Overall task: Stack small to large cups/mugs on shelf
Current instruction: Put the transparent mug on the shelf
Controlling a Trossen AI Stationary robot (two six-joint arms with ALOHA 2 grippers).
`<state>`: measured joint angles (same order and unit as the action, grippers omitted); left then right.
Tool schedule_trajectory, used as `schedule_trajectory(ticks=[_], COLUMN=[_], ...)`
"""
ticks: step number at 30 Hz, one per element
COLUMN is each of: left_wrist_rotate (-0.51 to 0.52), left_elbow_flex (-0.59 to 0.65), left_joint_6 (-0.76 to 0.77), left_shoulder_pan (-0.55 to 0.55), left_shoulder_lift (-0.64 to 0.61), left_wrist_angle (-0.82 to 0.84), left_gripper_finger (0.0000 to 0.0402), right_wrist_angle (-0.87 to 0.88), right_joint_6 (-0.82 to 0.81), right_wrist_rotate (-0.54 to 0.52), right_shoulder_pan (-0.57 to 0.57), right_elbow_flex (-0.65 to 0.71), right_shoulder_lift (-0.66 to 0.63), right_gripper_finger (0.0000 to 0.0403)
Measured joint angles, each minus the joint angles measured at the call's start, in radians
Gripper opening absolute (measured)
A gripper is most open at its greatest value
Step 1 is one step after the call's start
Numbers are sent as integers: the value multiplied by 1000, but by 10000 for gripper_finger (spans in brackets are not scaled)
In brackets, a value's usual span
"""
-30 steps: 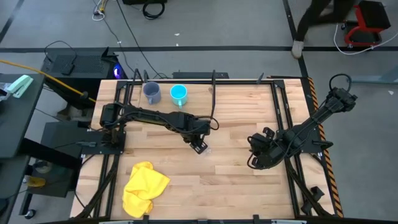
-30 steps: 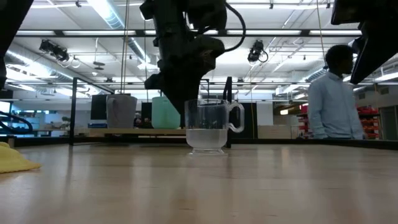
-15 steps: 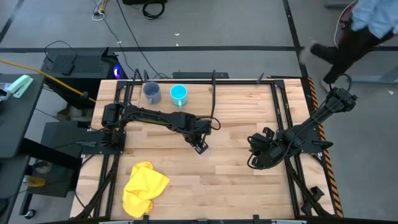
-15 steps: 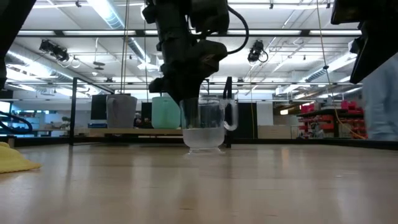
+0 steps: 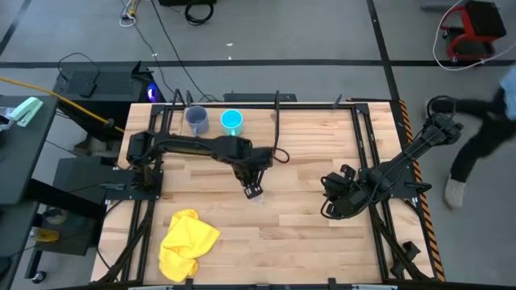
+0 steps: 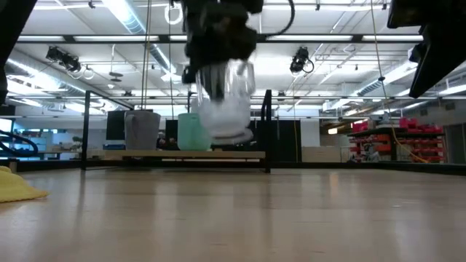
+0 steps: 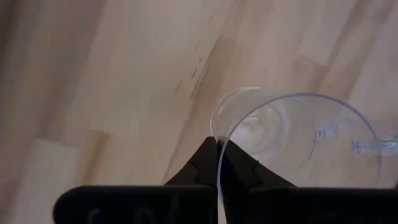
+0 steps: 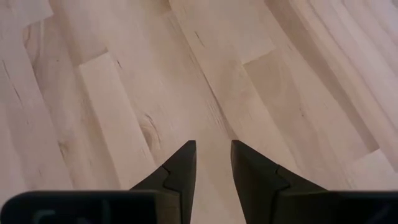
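Clear cup [image 6: 223, 102], one, hangs tilted above the wooden surface [image 5: 298, 161], its rim pinched between the closed fingers of the left gripper [image 7: 217, 163] near mid-table. Two mugs, one grey-blue [image 5: 196, 120] and one cyan [image 5: 231, 122], stand side by side on the single shelf [image 6: 182, 154] at the far edge; one yellow cloth [image 5: 187, 244] lies near the front. Right gripper [image 8: 211, 163] hovers over bare boards at the right, fingers slightly parted and empty; a person [image 5: 484, 145] shows on the grey floor beyond.
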<state>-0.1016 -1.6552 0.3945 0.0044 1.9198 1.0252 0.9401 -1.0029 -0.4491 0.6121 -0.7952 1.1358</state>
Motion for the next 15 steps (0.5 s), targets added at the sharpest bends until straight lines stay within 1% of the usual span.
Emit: schedule_trajectory(ticks=[2, 8, 11, 15], left_wrist_rotate=[13, 116, 133, 135], left_elbow_flex=[-93, -384, -504, -604], left_joint_6=[-60, -293, -401, -533], left_shoulder_pan=[8, 54, 104, 191], left_shoulder_lift=[0, -2, -4, -4], left_wrist_angle=[105, 301, 333, 340], left_gripper_finger=[6, 6, 7, 6], right_wrist_angle=[0, 0, 0, 0], right_joint_6=[10, 12, 12, 12], right_wrist_rotate=[-26, -101, -108, -121], right_shoulder_pan=[0, -1, -1, -1], right_elbow_flex=[0, 0, 0, 0], right_shoulder_lift=[0, 0, 0, 0], right_gripper_finger=[107, 107, 107, 107])
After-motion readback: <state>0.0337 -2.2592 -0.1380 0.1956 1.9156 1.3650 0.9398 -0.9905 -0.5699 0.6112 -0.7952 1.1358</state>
